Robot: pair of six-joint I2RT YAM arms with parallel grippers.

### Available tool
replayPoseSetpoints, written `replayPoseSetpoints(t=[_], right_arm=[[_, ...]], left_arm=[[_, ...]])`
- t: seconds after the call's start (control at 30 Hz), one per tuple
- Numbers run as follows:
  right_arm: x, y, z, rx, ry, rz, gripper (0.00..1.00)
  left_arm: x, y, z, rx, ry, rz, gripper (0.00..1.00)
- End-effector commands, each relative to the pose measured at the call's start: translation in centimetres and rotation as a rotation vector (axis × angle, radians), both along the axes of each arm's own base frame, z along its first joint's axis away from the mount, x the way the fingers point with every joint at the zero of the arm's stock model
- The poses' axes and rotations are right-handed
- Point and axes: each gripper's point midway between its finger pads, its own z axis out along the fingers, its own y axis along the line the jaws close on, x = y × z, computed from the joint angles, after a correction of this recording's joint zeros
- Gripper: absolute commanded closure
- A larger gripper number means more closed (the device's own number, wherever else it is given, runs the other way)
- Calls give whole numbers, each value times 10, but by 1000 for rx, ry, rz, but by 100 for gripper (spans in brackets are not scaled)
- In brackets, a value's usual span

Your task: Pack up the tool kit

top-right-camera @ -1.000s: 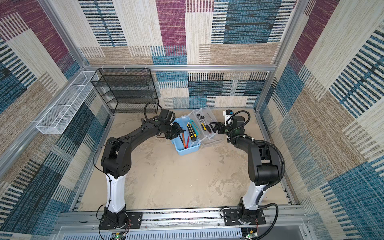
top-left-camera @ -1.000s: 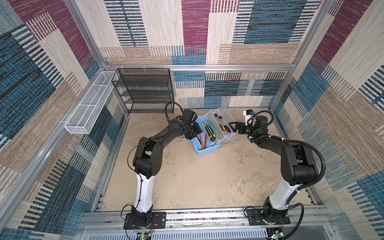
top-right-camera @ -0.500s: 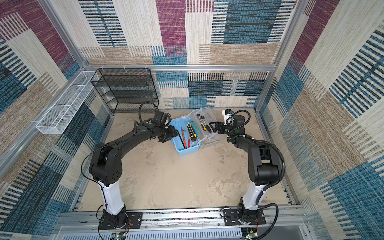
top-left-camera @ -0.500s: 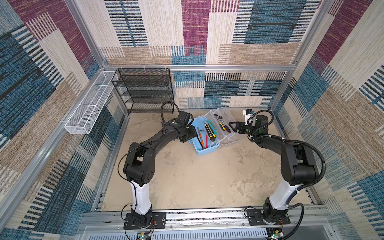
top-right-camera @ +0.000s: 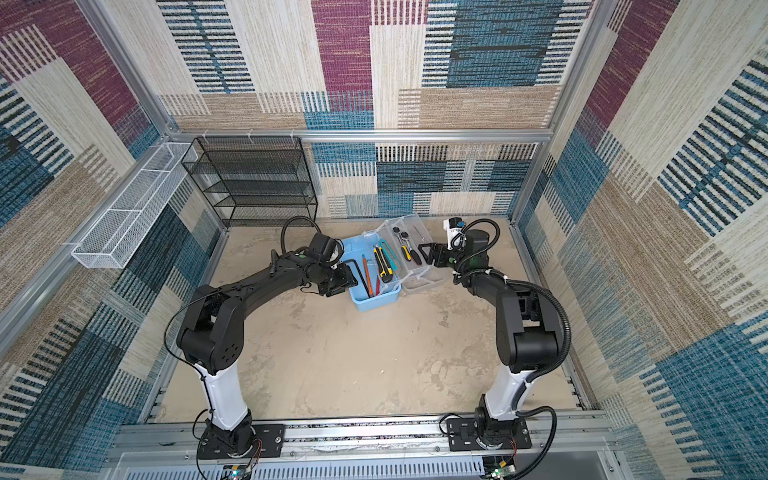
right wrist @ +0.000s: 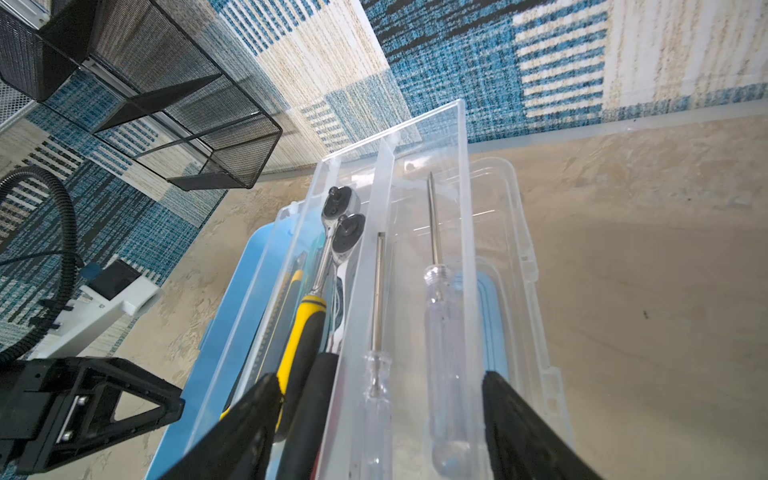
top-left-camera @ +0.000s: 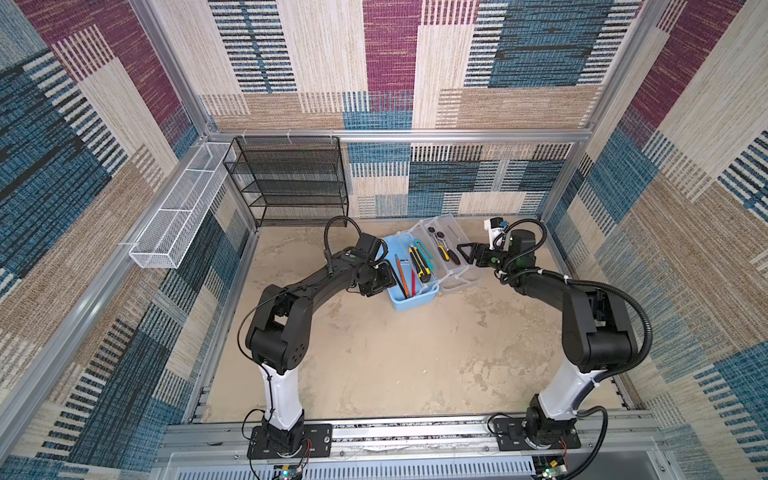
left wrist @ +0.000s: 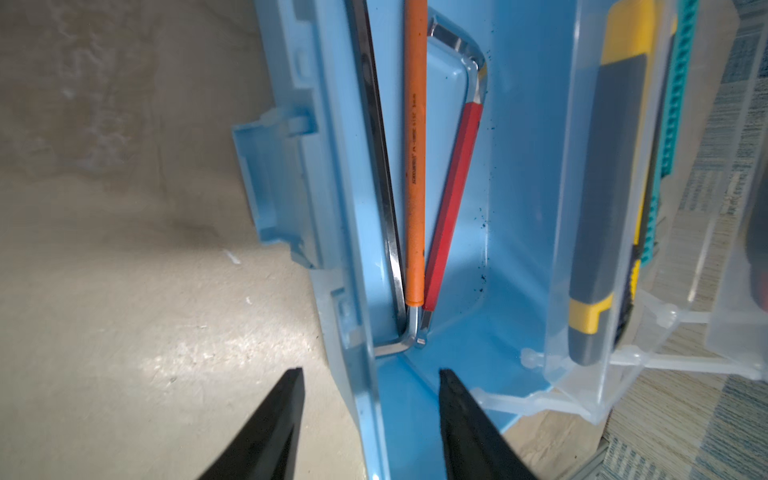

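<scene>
Sitting at the rear middle of the sandy table (top-left-camera: 395,365), the open light-blue plastic case (top-left-camera: 413,299) has not shifted in the last second. Beside it, touching, is the clear plastic divider tray (right wrist: 465,208).

Case holds: black hex key (left wrist: 382,166), orange-sleeved hex key (left wrist: 415,166), red-sleeved hex key (left wrist: 453,187). Tray holds: yellow-and-grey utility knife (left wrist: 602,208), teal utility knife (left wrist: 673,104), two chrome ratchets (right wrist: 328,257), two clear-handled screwdrivers (right wrist: 440,332).

Change: the left arm's elbow has swung outward and the left gripper (left wrist: 370,371) has slid to the near end of the case's left wall. Its jaws are parted astride that wall, one outside and one inside, clear of it. The right gripper (right wrist: 379,375) has narrowed slightly but is spread wide over the tray's near end, grasping nothing.

Judgement: no loose tools are visible, so loading looks done. Seating the tray and shutting the case probably remain.

Unclear: tray and lid are both transparent, so I cannot separate them. The wrist hides the left fingertips in both top views. Contact between the right pads and the tray cannot be determined.

Farther off stand the black wire-mesh rack (top-left-camera: 291,183) and the white wire basket (top-left-camera: 178,224).
</scene>
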Motion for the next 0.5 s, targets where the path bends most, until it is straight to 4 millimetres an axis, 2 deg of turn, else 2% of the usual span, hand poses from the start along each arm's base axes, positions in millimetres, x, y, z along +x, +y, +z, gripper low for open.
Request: replayPoseSetpoints(t=[0.0,0.47], right_arm=[[-8,18,11,22,-9,72,23],[-17,47,21,-2,-19,90,24]], left_arm=[[1,-9,1,-38,-9,-33,45],[-1,-15,2,-71,-25,-53,47]])
